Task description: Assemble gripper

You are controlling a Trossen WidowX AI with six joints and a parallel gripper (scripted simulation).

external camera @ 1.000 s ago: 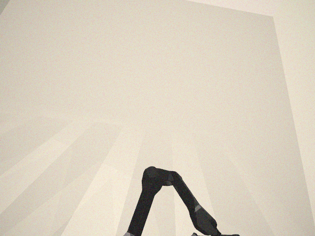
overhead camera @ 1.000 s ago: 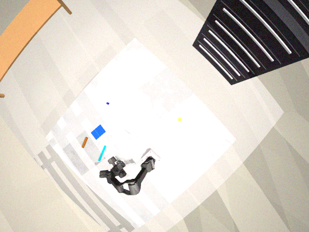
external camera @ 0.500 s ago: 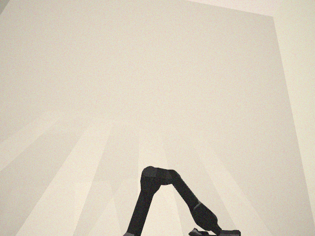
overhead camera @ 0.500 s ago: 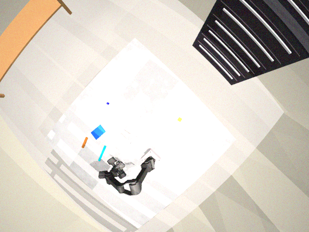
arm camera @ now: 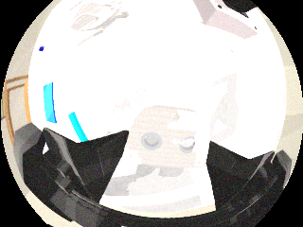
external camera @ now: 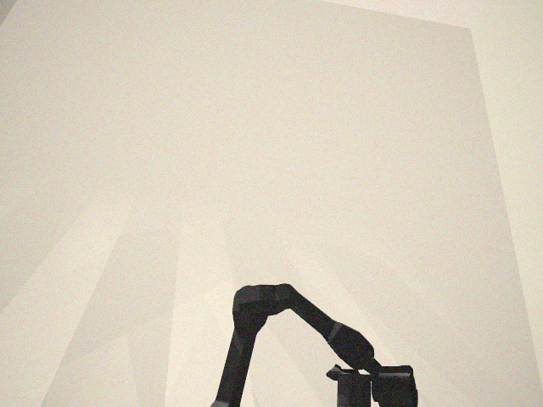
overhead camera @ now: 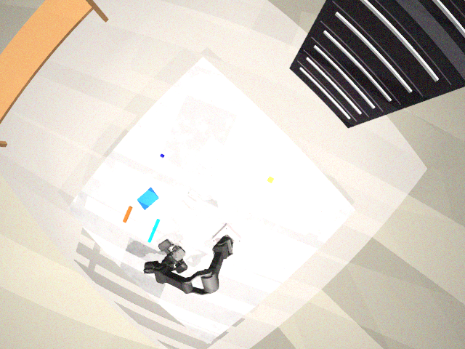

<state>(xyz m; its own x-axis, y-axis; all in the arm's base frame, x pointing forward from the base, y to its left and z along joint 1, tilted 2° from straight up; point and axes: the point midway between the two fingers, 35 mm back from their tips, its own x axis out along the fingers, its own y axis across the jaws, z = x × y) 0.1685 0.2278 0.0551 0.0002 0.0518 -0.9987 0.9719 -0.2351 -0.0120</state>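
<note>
A pale plate with two round openings (arm camera: 163, 155), apparently the housing plate, sits between the two black fingers of my gripper (arm camera: 169, 137) in the wrist view. The fingers stand wide and are shut on its sides. Bright white shows through the right opening. Faint pale parts (arm camera: 97, 16) (overhead camera: 195, 195) lie away from my hand and are washed out against the white table. I cannot tell which are the jaws or the gripper base, nor whether gear teeth mesh. The exterior view shows my arm (external camera: 309, 310) but no parts of the assembly.
The white table (overhead camera: 262, 233) carries a blue block (overhead camera: 147, 198) (arm camera: 49, 103), a cyan bar (overhead camera: 153, 230) (arm camera: 78, 127), an orange bar (overhead camera: 127, 214), a yellow cube (overhead camera: 270, 179) and a small dark blue cube (overhead camera: 162, 155) (arm camera: 42, 48). A pale mount (overhead camera: 226, 230) (arm camera: 227, 21) stands at my arm's base.
</note>
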